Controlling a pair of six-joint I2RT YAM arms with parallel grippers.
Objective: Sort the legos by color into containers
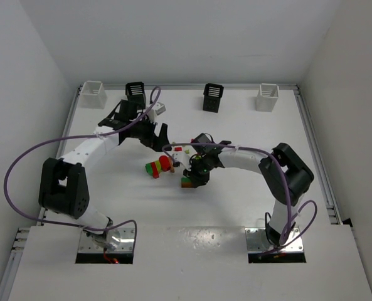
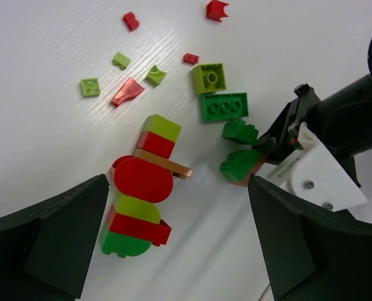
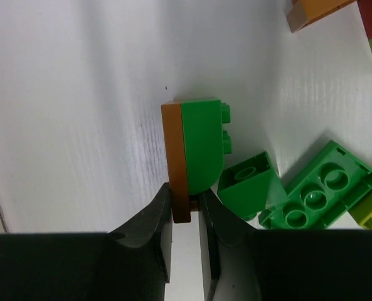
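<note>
The left tool [image 2: 176, 207] is open wide and holds nothing. It hangs over a big lump of stuck-together legos [image 2: 142, 194] lying in the middle of the counter [image 1: 236, 213]. The lump is red, yellow-green and green, with one thin brown bit. Small red and yellow-green bits [image 2: 128, 93] lie past it.

To the right, the right tool [image 3: 186, 219] is pinched narrow on a green brick with a brown plate [image 3: 198, 147] stuck on its back, down at the counter. Two more green bricks [image 3: 317, 188] lie just beside it.

I think these bricks are light, hard and slippery. The flat sides look like the best place to hold them, not the bumps.

The four bins [image 1: 213, 97] stand along the far edge: white, black, black, white.
</note>
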